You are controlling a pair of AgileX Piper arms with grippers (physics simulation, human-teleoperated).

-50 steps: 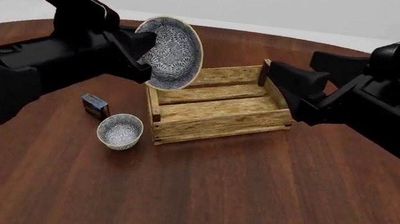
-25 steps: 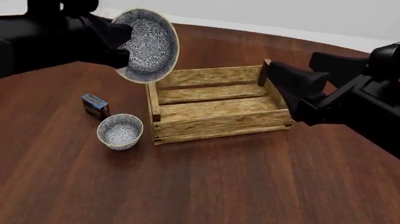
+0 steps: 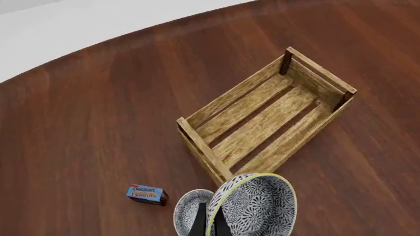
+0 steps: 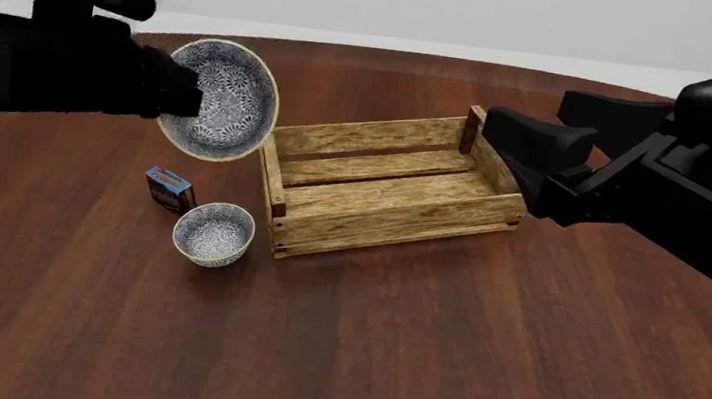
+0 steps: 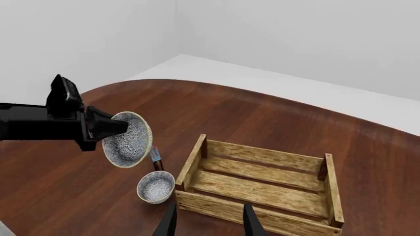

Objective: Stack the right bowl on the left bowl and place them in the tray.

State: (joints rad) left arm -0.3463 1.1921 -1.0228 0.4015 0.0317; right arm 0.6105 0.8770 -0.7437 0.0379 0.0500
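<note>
1. Our left gripper (image 4: 178,94), upper left of the front view, is clamped on the tilted right bowl (image 4: 219,99), carried above the table.
2. The left bowl (image 4: 214,233) sits lower left, just beside the tray (image 4: 392,186), which holds nothing.
3. Our right gripper (image 5: 208,220) hangs apart, holding nothing.
4. Stacking and placing in the tray remain.

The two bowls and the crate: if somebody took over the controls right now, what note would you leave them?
Left gripper: shut on the right bowl, held tipped on its side in the air above the left bowl.
Right gripper: open, holding nothing, hovering at the tray.
Left bowl sits upright on the table beside the tray, near a small blue box. Tray holds nothing.
Done: right bowl lifted.
Left: set it into the left bowl, then move the stack into the tray.
</note>
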